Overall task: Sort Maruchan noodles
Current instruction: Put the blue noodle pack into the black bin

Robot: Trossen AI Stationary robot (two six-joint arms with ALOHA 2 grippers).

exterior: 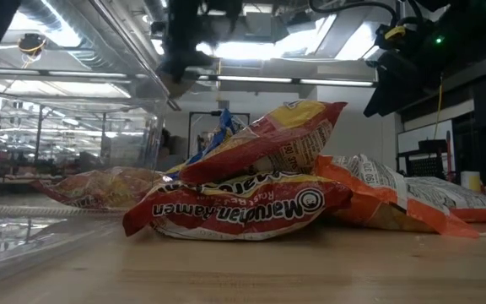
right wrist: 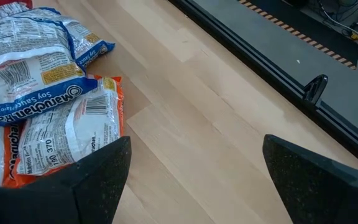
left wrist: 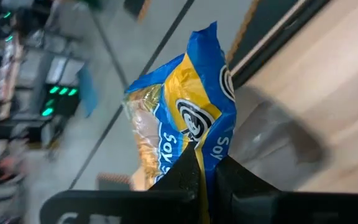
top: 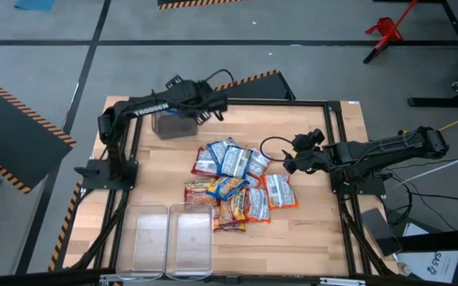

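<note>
Surface (top: 316, 230): a wooden top, carrying everything, framed by dark rails.
Bins: two clear bins (top: 173, 238) sit side by side at the near edge, apparently with nothing in them; a third clear bin (top: 173, 125) stands at the far side, right under the left arm, likely the drop spot for one flavour.
Noodle pile (top: 237, 183): Maruchan packets heaped mid-surface, blue-and-yellow ones toward the far side, red and orange ones nearer, overlapping each other.
Left gripper (top: 199, 106): up over the far bin, fingers (left wrist: 185, 177) clenched on the edge of a blue-and-yellow Soy Sauce packet (left wrist: 188, 106), which hangs free in the air, lifted clear so it can go into that bin.
Right gripper (top: 293, 161): just beside the pile's right edge, fingers (right wrist: 104, 171) spread wide and holding nothing, high over bare wood next to an orange packet (right wrist: 67, 140), probably lining up the next pick.
</note>
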